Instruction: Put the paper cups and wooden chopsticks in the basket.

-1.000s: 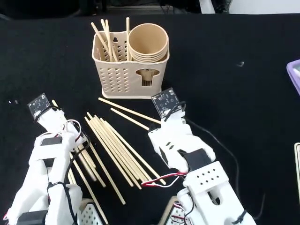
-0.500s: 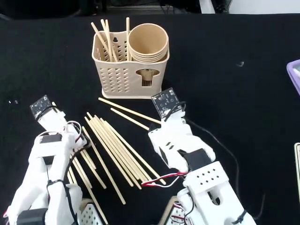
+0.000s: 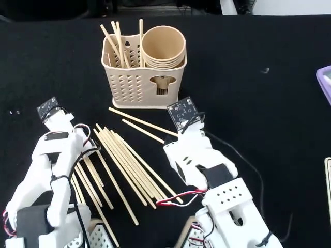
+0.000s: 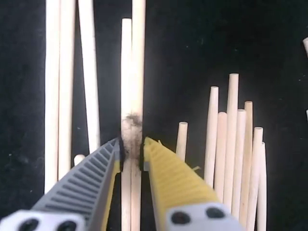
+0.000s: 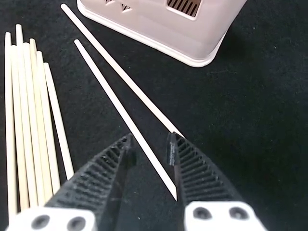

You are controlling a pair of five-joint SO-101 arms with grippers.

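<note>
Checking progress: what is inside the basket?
The basket holds stacked paper cups in one compartment, several chopsticks standing in the other. Its walls hide the chopsticks' lower ends and most of the stack.

- The right gripper (image 5: 149, 141) has two black ribbed fingers (image 5: 108, 166) standing apart over a black table (image 5: 250, 120).
- One loose chopstick (image 5: 110, 96) lies slantwise on the table and runs into the gap between the fingers, gripped by neither.
- A second chopstick (image 5: 115, 65) lies just beside it, its end meeting one fingertip.
- A bundle of chopsticks (image 5: 29, 120) lies near, side by side.
- The beige basket (image 5: 192, 45) stands beyond, its base showing.
</note>
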